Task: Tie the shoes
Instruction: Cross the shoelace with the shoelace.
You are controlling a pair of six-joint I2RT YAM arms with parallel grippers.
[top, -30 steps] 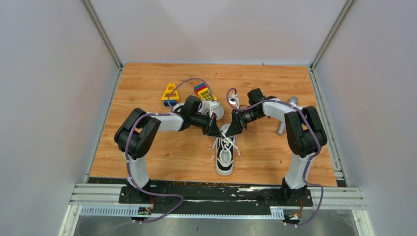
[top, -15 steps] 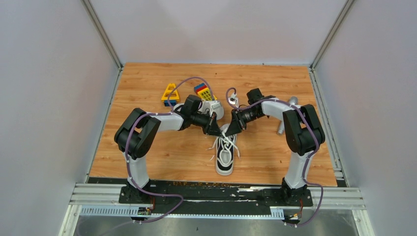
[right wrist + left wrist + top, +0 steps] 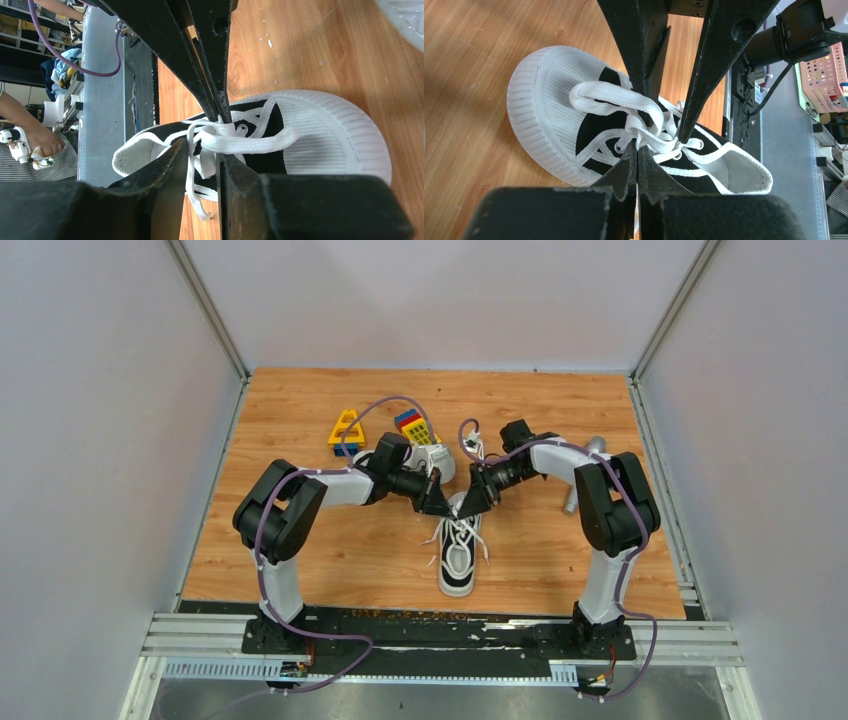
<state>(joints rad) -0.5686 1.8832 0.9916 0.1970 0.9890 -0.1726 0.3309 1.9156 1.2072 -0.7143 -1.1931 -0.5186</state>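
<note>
One black canvas shoe point(image 3: 458, 565) with a white ribbed toe cap lies mid-table, toe pointing away from the arm bases. My left gripper point(image 3: 440, 508) and right gripper point(image 3: 470, 506) meet over its laces. In the left wrist view the left gripper point(image 3: 638, 147) is shut on a thin strand of white lace point(image 3: 614, 100) at the knot above the shoe point(image 3: 549, 100). In the right wrist view the right gripper point(image 3: 202, 150) is partly open and closing, with a lace end point(image 3: 197, 185) hanging between its jaws beside a lace loop point(image 3: 250, 142) on the shoe point(image 3: 325, 135). The second shoe point(image 3: 436, 460) lies behind the left arm, largely hidden.
A yellow toy block point(image 3: 346, 430) and a multicoloured block point(image 3: 415, 426) sit at the back, left of centre. A grey metal cylinder point(image 3: 575, 495) lies at the right behind the right arm. White walls enclose the wooden table point(image 3: 300, 550) on three sides.
Both grippers stay over the shoe's laces. The right arm's elbow has shifted slightly to the left; the shoe has not moved.
</note>
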